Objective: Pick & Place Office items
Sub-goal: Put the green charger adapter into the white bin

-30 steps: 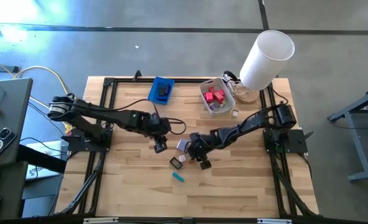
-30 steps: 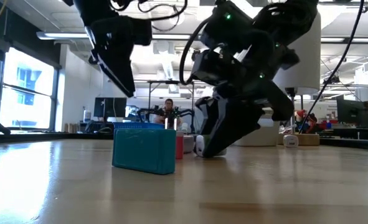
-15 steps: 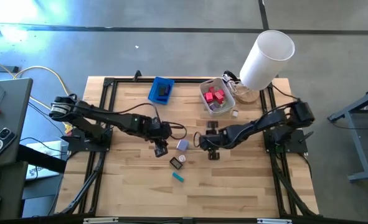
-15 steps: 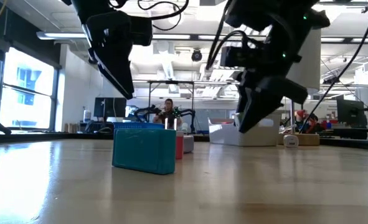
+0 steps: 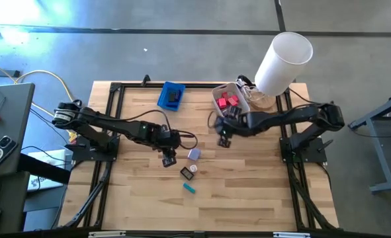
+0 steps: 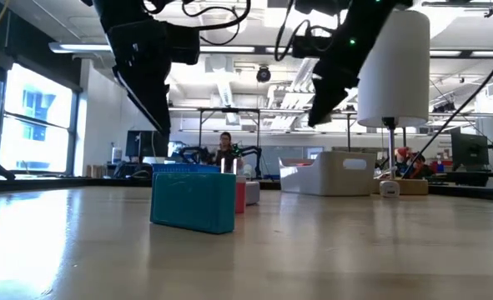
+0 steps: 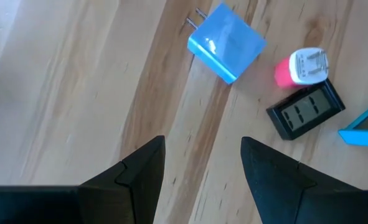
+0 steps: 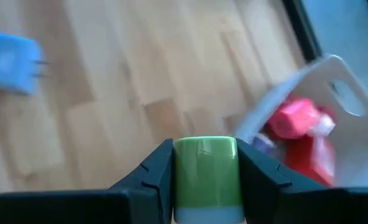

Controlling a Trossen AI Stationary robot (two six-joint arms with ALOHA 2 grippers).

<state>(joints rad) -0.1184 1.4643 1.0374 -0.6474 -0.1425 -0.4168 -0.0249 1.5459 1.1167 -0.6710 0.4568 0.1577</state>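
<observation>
Right gripper [image 8: 205, 180] clamped on green block [image 8: 205, 169] beside white bin [image 5: 231, 102]; left gripper [image 7: 202, 162] fingers apart above wooden table [image 5: 261, 192], blue plug [image 7: 227, 42] just ahead; open workshop behind

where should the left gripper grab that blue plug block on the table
Across the blue plug block's two flat side faces, coming straight down from above. It lies flat on the wood with its prongs sticking out one end, so avoid that end. The left gripper is open and empty, nearby.

An open-plan lab: monitors [image 6: 143, 143], benches, ceiling ducts, a seated person [image 6: 224, 150] behind.
</observation>
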